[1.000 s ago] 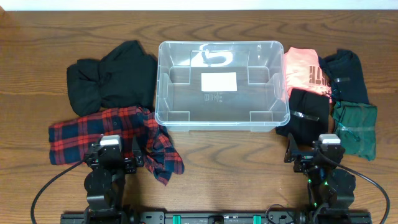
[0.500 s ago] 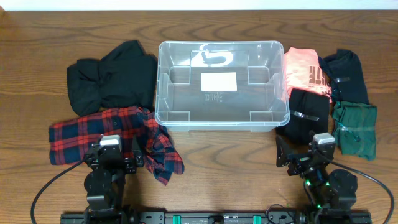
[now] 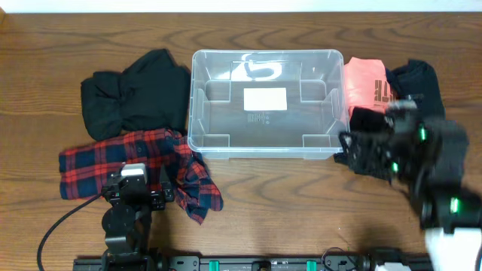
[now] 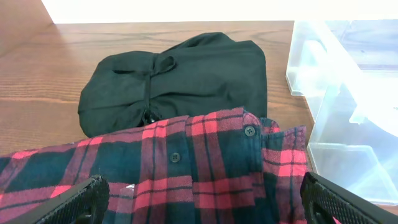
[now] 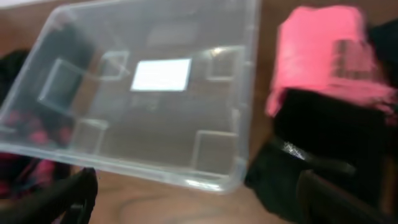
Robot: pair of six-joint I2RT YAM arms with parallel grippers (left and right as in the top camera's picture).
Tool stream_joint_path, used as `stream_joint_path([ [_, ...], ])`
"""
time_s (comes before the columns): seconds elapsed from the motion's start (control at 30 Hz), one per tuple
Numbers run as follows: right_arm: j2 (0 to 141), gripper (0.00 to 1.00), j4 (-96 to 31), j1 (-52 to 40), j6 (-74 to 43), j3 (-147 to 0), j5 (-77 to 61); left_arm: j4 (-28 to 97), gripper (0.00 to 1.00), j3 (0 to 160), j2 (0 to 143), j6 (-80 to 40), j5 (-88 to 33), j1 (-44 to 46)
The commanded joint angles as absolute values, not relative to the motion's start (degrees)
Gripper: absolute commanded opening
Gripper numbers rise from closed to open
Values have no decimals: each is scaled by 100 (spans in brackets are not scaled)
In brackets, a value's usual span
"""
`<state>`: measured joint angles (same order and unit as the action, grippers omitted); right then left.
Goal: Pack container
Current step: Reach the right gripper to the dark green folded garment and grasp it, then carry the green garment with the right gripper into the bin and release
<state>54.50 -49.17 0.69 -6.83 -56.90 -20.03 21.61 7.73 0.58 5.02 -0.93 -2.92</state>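
From overhead, your container (image 3: pixel 218 113) sat empty in the middle, between heaps of clothes (image 3: pixel 135 94); the left gripper (image 3: pixel 141 194) and the right gripper (image 3: pixel 360 153) were both spread wide, holding nothing. In the left wrist view its clear wall stood just beside the plaid shirt (image 4: pixel 186 162). The right wrist view suggested thin, slick plastic, likely light and slightly flexible; the rounded rim looked your surest hold.

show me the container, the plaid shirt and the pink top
container (image 3: pixel 263 150), overhead, front wall
plaid shirt (image 4: pixel 186 168), left wrist, middle of fabric
pink top (image 5: pixel 311 50), right wrist, folded front
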Motion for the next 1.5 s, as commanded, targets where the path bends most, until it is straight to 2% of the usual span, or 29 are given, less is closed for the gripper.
stream_joint_path([
  [0.0, 6278, 99, -5349, 150, -331, -6541, -2239, 2152, 98, 644, 19, 598, -47, -320],
  [0.07, 6772, 99, -5505, 340, -650, -6899, -1680, 2152, 98, 644, 19, 598, -47, -320],
  [0.17, 7242, 99, -5502, 834, -716, -7107, -1769, 2152, 98, 644, 19, 598, -47, -320],
  [0.5, 8530, 99, -4637, 3489, -768, -7142, -1874, 2152, 98, 644, 19, 598, -47, -320],
  [0.73, 9504, 99, -4303, 4423, 84, -7142, -2462, 2152, 98, 644, 19, 598, -47, -320],
  [0.97, 10353, 99, -4307, 5380, 224, -7142, -2508, 2152, 98, 644, 19, 598, -47, -320],
  [1.1, 10853, 96, -4335, 5645, 239, -7142, -2906, 2152, 98, 644, 19, 598, -47, -320],
  [1.3, 11369, 91, -4372, 5496, 596, -7142, -3382, 2152, 98, 644, 19, 598, -47, -320],
  [1.43, 11445, 79, -4375, 5315, 611, -7142, -3385, 2152, 98, 644, 19, 598, -47, -320],
  [1.47, 11443, 68, -4375, 5282, 611, -7140, -3385, 2152, 98, 644, 19, 598, -47, -320],
])
